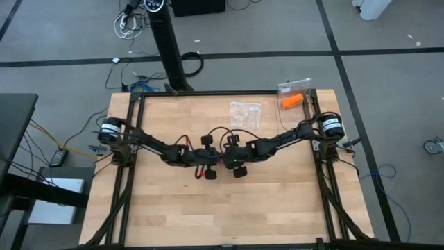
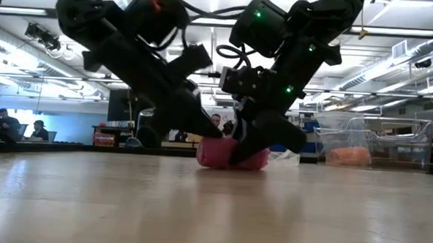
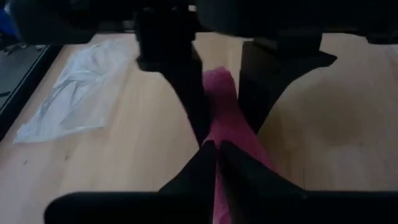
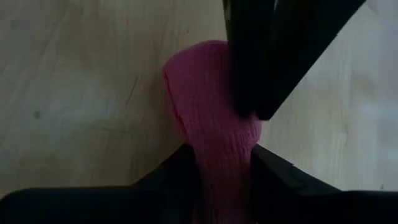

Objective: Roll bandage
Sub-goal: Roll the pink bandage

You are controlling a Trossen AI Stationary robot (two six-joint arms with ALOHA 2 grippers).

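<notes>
Looking down from above, I see my two dark arms reaching inward from the table's side edges and meeting near the middle of the wooden table (image 1: pixel 173 208), where the pink bandage (image 2: pixel 232 156) lies bunched up on the wood between them. My left gripper (image 3: pixel 216 149) has its fingertips pressed almost together on one end of the bandage, pinching the fabric. My right gripper (image 4: pixel 225 155) has its jaws parted only as wide as the bandage, clamping the other end where the strip narrows between the fingers. In the level view both grippers come down at a slant and meet at the small pink bundle, so they are crowded tight against each other there. Wide bare wood opens toward the near edge of the table, with more free surface to either side of the grippers. Toward the far edge lies a crumpled clear plastic bag (image 1: pixel 245 112), well apart from the grippers. At the far right corner stands a clear plastic box (image 1: pixel 294 88) with an orange roll (image 1: pixel 291 101) inside it. Black rails (image 1: pixel 123 187) frame the table's left and right edges.
</notes>
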